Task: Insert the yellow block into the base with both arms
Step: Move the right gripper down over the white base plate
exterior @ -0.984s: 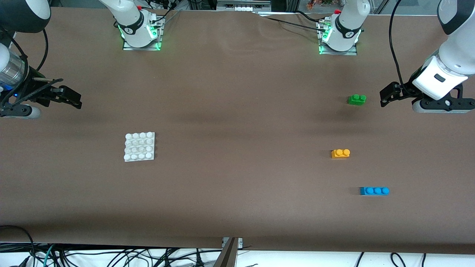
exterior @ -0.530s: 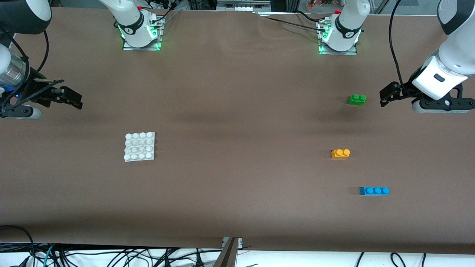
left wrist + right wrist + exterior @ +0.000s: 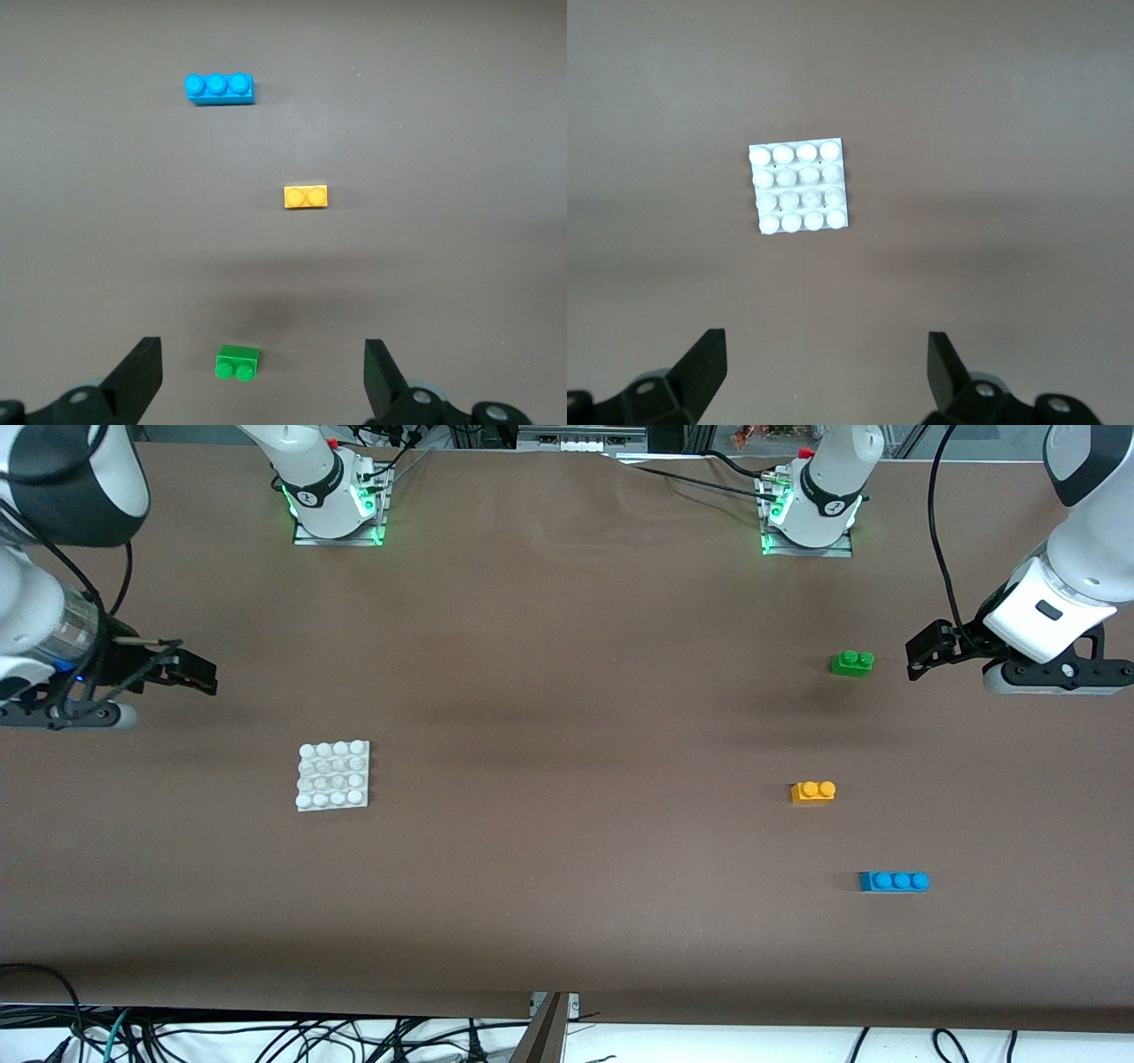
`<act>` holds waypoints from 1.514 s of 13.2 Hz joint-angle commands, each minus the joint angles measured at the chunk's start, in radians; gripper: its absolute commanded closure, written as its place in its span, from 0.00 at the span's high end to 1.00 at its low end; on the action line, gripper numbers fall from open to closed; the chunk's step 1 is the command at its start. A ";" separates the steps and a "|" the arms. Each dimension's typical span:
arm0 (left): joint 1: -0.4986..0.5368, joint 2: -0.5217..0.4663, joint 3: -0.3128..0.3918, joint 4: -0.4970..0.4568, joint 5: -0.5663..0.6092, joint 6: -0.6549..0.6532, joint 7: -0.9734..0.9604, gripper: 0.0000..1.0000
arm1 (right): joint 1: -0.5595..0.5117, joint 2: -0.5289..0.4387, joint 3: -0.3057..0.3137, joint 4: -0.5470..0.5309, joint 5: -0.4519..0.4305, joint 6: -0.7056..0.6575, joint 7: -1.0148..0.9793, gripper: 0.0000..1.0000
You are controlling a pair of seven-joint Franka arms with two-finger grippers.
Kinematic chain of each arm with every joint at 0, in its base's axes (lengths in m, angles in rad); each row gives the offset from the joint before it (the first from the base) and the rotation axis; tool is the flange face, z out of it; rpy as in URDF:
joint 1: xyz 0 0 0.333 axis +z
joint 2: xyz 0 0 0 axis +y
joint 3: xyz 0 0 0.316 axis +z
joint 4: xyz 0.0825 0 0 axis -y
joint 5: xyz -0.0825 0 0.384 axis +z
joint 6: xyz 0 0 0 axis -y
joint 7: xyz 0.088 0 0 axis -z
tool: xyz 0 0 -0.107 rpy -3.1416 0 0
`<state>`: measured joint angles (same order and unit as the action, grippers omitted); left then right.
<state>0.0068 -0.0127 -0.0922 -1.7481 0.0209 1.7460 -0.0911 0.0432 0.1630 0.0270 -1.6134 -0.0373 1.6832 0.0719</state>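
Note:
The yellow block [image 3: 812, 791] lies on the brown table toward the left arm's end; it also shows in the left wrist view [image 3: 306, 196]. The white studded base [image 3: 333, 776] lies toward the right arm's end and shows in the right wrist view [image 3: 799, 186]. My left gripper [image 3: 921, 657] hangs open and empty above the table beside the green brick [image 3: 852, 662]; its own view [image 3: 261, 376] has that brick [image 3: 237, 362] between the fingers' line. My right gripper [image 3: 195, 673] hangs open and empty over bare table, with the base nearer the front camera; in its own view [image 3: 826, 367] nothing lies between the fingers.
A blue three-stud brick [image 3: 894, 881] lies nearer the front camera than the yellow block, also in the left wrist view [image 3: 220, 87]. Both arm bases [image 3: 337, 491] [image 3: 811, 500] stand at the table's back edge. Cables hang below the front edge.
My right gripper has moved a little toward the middle of the table and toward the base. The left arm and all bricks have stayed still.

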 commanded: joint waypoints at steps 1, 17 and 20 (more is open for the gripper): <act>-0.007 0.019 0.005 0.038 -0.029 -0.019 0.017 1.00 | -0.002 0.000 0.008 -0.083 -0.001 0.094 -0.014 1.00; -0.007 0.019 0.005 0.038 -0.029 -0.023 0.019 1.00 | -0.013 0.291 0.008 -0.445 0.036 0.929 0.003 1.00; -0.007 0.019 0.005 0.038 -0.029 -0.023 0.019 1.00 | -0.034 0.311 0.008 -0.441 0.048 0.935 0.003 1.00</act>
<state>0.0026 -0.0047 -0.0923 -1.7385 0.0209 1.7459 -0.0911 0.0286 0.4749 0.0270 -2.0553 -0.0051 2.6101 0.0752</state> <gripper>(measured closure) 0.000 0.000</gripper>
